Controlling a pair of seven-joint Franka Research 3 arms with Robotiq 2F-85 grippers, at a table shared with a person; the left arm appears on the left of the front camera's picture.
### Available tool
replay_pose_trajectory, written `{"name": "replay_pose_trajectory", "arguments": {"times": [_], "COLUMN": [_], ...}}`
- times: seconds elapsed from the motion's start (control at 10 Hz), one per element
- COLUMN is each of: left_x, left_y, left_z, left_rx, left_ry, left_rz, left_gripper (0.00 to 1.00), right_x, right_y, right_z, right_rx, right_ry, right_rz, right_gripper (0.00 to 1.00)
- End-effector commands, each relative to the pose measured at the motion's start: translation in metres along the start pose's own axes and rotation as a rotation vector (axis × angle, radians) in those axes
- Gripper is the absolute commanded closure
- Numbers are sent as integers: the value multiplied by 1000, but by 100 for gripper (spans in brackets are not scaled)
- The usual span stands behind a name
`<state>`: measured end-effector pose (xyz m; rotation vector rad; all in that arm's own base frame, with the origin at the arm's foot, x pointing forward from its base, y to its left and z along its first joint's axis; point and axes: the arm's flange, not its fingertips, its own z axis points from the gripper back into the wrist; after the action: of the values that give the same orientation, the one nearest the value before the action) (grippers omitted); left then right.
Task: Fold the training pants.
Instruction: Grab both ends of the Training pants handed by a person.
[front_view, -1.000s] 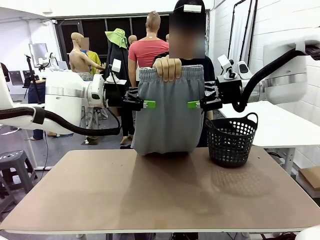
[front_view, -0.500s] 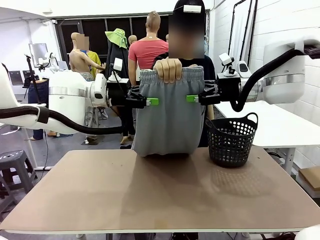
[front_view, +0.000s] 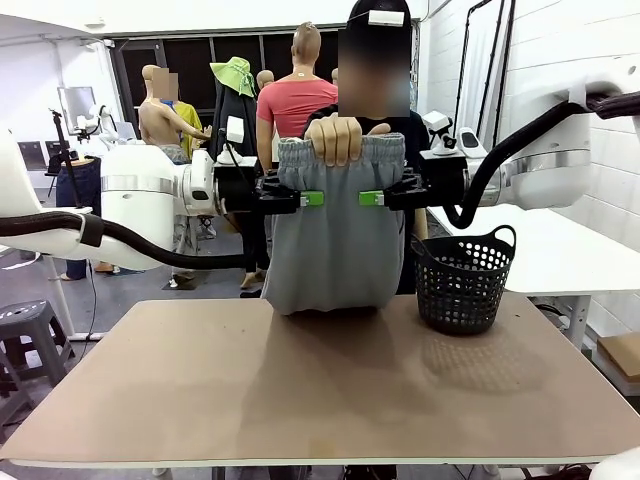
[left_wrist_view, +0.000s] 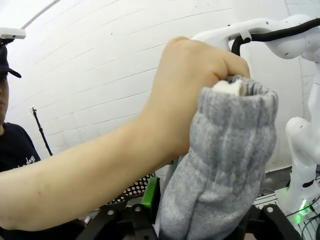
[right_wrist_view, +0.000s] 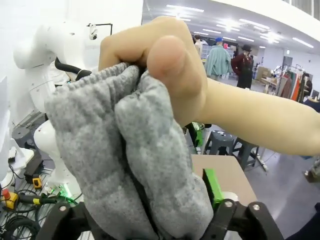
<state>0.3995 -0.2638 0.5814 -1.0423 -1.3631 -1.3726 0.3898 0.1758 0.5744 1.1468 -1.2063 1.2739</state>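
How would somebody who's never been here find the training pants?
Look to the far edge of the big brown table, where a person stands. Their hand grips the gathered waistband of the training pants, which hang down. They are soft, plain light grey, unlike the stiff black mesh basket beside them.

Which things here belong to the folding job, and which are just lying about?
In the job: training pants, person's hand holding the waistband, robot's left hand, robot's right hand, table.
Lying about: black mesh basket on the table.
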Motion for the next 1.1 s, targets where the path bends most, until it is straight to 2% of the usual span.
{"name": "replay_pose_trajectory", "arguments": {"times": [0.0,0.1,0.2,0.3,0.8,0.9,1.0], "left_x": [-3,-4,-4,-4,-5,-13,-8], "left_y": [5,7,7,7,13,24,5], "left_z": [-7,-7,-7,-5,-4,-6,1], "left_rx": [43,35,31,36,35,-128,18], "left_ry": [-5,0,1,5,17,70,15], "left_rz": [-24,-15,-11,-10,-19,90,5], "left_gripper": [88,100,100,100,100,100,100], "right_x": [8,7,8,8,6,3,0], "right_y": [-5,-6,-7,-7,-12,-12,-5], "right_z": [1,1,2,2,-1,-1,4], "right_rx": [17,17,11,9,-12,25,-10], "right_ry": [24,26,26,28,77,83,35], "right_rz": [-23,-28,-36,-44,-59,-32,-35], "right_gripper": [55,74,93,100,100,100,100]}}
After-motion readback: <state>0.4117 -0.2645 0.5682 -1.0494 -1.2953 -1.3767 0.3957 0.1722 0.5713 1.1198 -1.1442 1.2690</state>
